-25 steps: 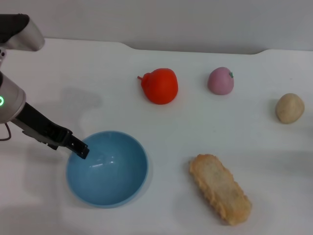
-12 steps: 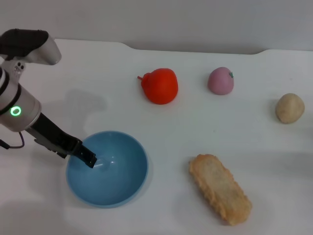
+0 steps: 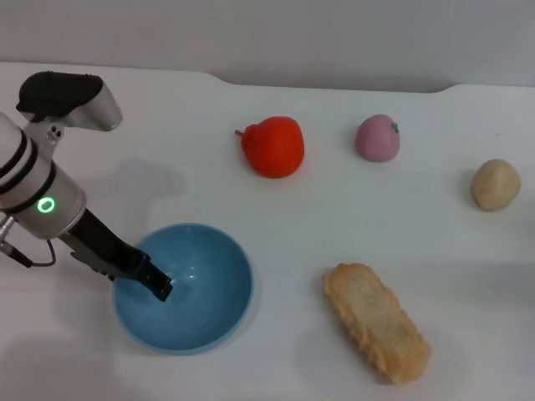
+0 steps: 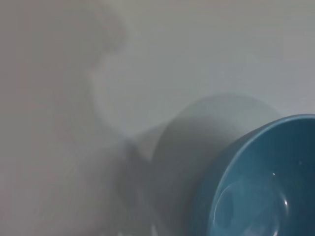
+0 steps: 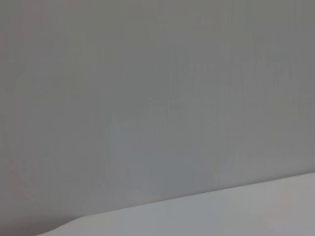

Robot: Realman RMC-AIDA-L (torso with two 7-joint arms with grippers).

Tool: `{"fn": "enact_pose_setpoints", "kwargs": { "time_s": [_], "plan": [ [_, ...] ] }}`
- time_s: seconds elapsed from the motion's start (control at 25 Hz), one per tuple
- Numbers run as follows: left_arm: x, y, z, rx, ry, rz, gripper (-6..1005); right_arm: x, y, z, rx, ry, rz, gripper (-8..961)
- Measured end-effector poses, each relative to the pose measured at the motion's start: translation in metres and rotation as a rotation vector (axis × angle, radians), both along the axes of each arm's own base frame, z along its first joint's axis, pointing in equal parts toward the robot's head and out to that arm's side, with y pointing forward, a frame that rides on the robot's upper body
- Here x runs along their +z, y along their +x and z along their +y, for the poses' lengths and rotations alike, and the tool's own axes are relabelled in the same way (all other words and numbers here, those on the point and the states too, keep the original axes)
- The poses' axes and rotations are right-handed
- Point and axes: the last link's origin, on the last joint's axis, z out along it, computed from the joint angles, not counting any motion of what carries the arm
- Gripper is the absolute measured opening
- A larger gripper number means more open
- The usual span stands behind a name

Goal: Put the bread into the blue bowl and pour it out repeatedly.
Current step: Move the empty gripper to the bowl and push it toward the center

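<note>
We see the rough golden bread (image 3: 377, 334) lying on the desk (image 3: 334, 217) right of the smooth blue bowl (image 3: 209, 317), whose shadowed outer wall only the left wrist view shows, while the left gripper (image 3: 157, 286) dips inside, jaws unreadable.

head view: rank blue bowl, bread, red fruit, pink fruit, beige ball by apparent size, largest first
1. blue bowl, widest by far
2. bread
3. red fruit
4. pink fruit and beige ball: look about alike, so I won't rank them

The bowl and bread sit nearer the camera, which may exaggerate their size a little.
</note>
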Motion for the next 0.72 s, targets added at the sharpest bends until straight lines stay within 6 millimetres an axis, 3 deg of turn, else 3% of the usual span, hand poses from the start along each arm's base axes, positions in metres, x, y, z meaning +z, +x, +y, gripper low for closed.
{"fn": "enact_pose_setpoints", "kwargs": {
  "time_s": [0.2,0.44,0.72],
  "plan": [
    [-0.0046,0.0011,0.0017,-0.003,-0.015,-0.001,827,0.0005,0.0015,-0.002,-0.004,0.002,-0.001,394],
    [-0.0056,0.0034,0.0034,-0.008,-0.017,-0.003,620,0.0014,0.0021,-0.0022,-0.004,0.003,-0.004,394],
    [-0.0082,0.0058,0.0064,0.005,-0.008,-0.003,289,0.0022,0.0021,-0.0018,-0.003,0.005,-0.006,393]
  ]
}}
